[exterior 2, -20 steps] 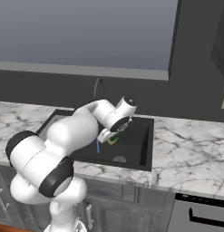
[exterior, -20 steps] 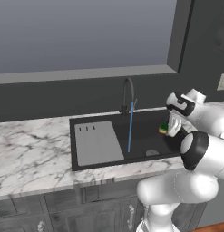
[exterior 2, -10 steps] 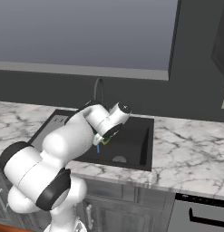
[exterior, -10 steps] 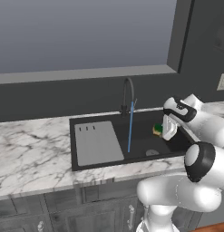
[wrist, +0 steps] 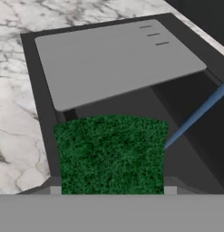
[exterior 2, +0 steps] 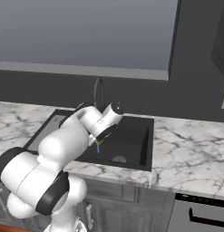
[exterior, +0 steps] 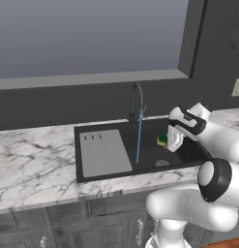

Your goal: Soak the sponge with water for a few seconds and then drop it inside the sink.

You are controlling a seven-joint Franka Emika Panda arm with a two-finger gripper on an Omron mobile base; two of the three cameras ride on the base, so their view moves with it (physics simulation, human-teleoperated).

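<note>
My gripper (exterior: 172,139) is shut on the sponge (exterior: 162,140), a small yellow block with a dark green layer, and holds it above the right part of the black sink (exterior: 149,156). The water (exterior: 139,135) falls as a thin blue stream from the dark arched faucet (exterior: 136,99), a short way left of the sponge and apart from it. The right base view has the gripper (exterior 2: 101,137) with the sponge (exterior 2: 99,142) under the arm's wrist. In the hand view the sponge's green face (wrist: 111,154) sits between the jaws, with the water (wrist: 195,117) to its right.
A light grey flat drainboard (exterior: 104,152) covers the sink's left part, and the round drain (exterior: 162,163) lies at the front of the basin. White marble counter (exterior: 34,160) runs on both sides. A grey appliance front (exterior 2: 199,213) stands below the right counter.
The arm has carried the sponge leftward over the basin, closer to the water stream. The grip on the sponge is unchanged.
</note>
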